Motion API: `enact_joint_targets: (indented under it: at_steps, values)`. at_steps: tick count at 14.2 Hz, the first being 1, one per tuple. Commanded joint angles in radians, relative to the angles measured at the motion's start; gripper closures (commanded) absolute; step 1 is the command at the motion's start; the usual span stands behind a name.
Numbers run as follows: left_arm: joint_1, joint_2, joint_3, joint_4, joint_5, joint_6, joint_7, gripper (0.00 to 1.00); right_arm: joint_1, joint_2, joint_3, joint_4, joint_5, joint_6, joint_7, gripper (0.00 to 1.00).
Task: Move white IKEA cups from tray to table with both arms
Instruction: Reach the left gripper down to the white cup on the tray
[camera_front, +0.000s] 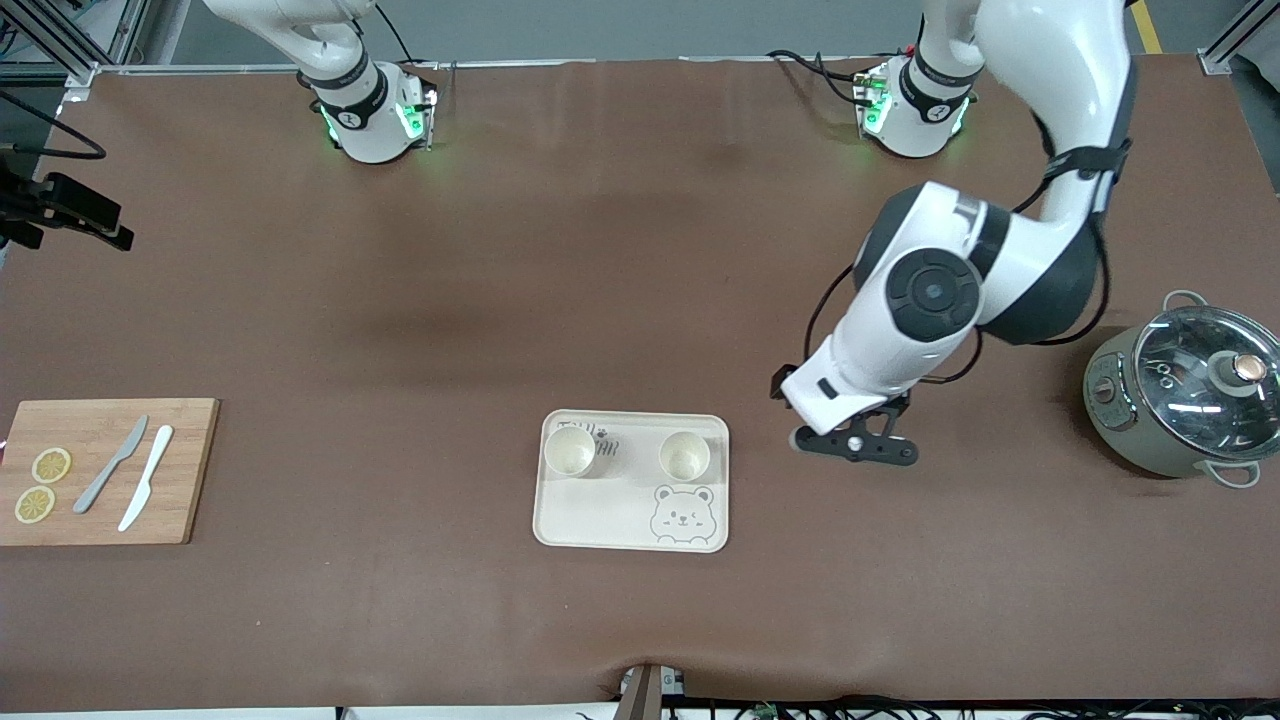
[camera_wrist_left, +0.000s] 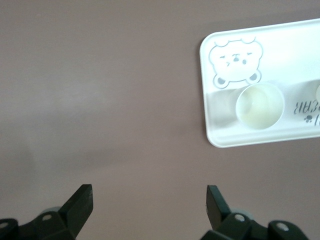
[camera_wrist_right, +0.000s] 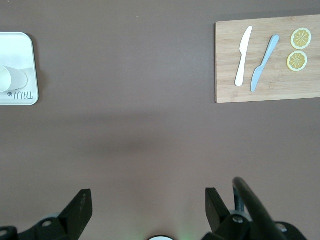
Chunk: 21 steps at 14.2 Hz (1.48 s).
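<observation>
Two white IKEA cups stand upright on the bear-printed tray (camera_front: 600, 510), one (camera_front: 570, 452) at the corner toward the right arm's end, the other (camera_front: 685, 456) toward the left arm's end. My left gripper (camera_front: 855, 445) hangs well above bare table beside the tray, toward the left arm's end. It is open and empty in the left wrist view (camera_wrist_left: 149, 195), which shows the nearer cup (camera_wrist_left: 259, 105) on the tray (camera_wrist_left: 280, 45). My right gripper (camera_wrist_right: 148, 197) is open and empty, held high near its base, at the edge of the front view. One cup (camera_wrist_right: 12, 79) shows at the right wrist view's edge.
A wooden cutting board (camera_front: 105, 505) with two knives and two lemon slices lies at the right arm's end. A grey-green glass-lidded pot (camera_front: 1185, 395) stands at the left arm's end. My black right gripper (camera_front: 70, 215) juts in at the right arm's end.
</observation>
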<state>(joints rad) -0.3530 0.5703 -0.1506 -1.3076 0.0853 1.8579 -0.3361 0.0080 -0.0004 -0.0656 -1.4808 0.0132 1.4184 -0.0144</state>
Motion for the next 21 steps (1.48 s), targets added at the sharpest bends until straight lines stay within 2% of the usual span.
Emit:
enact_joint_targets:
  at_steps: [1,5,11,21]
  values:
    - [-0.064,0.066,0.049,0.063,0.022,0.026,-0.024,0.00,-0.020,0.007,0.012,0.004,-0.001,-0.001,-0.013,0.00]
    - [-0.148,0.132,0.106,0.094,0.021,0.098,-0.066,0.00,-0.020,0.022,0.010,0.002,-0.002,-0.001,-0.012,0.00]
    - [-0.155,0.203,0.100,0.096,0.011,0.225,-0.080,0.00,-0.020,0.059,0.012,0.001,-0.015,-0.003,-0.012,0.00]
    - [-0.185,0.315,0.095,0.099,0.002,0.389,-0.119,0.00,-0.014,0.060,0.012,-0.004,-0.006,-0.023,0.001,0.00]
